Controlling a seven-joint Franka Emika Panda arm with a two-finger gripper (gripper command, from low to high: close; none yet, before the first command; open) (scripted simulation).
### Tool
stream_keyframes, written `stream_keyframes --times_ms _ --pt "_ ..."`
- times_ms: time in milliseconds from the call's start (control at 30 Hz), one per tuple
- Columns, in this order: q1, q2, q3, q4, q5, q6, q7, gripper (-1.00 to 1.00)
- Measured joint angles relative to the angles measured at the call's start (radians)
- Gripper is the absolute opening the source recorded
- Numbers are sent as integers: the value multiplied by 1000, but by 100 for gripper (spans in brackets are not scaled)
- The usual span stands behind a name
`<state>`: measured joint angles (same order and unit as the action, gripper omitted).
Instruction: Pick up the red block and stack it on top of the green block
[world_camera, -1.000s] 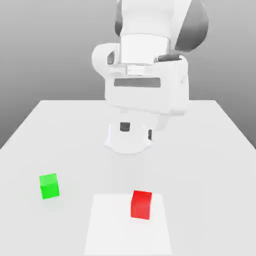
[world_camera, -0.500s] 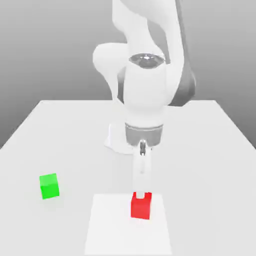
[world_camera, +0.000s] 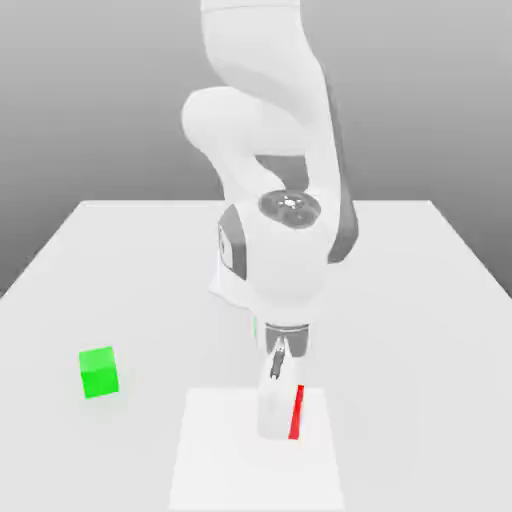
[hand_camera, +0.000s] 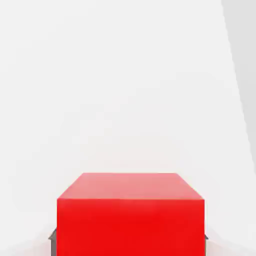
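1. I see a pale square patch at the tabletop's near edge; the arm stands over it, hiding most of the red block.
2. Red block: plain bright-red cube, matte, on the patch.
3. Green block: well apart, toward the left edge in the exterior view.
4. Fingers down at the red block; I can't tell their opening or grip.

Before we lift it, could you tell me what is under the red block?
The red block rests on a paler square patch of the table. The hand hides most of it.
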<state>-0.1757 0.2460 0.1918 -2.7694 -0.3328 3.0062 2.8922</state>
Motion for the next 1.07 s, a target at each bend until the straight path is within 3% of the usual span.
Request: stream_keyframes --times_ms 67,200,333,733,933,967,1067 --pt "-25 -29 34 -5 38 -23 -27 -100" --pt "-71 -143 122 -26 209 -108 -151 -100" --pt "-34 -254 120 -45 333 -197 -253 -100" --pt "-439 -398 -246 -69 306 -318 -542 -100" --pt "-461 -216 -265 -62 338 -142 -583 -100" --pt "-462 -186 -260 -61 348 -114 -591 100" --pt "-462 -186 -260 -61 348 -114 -591 100"
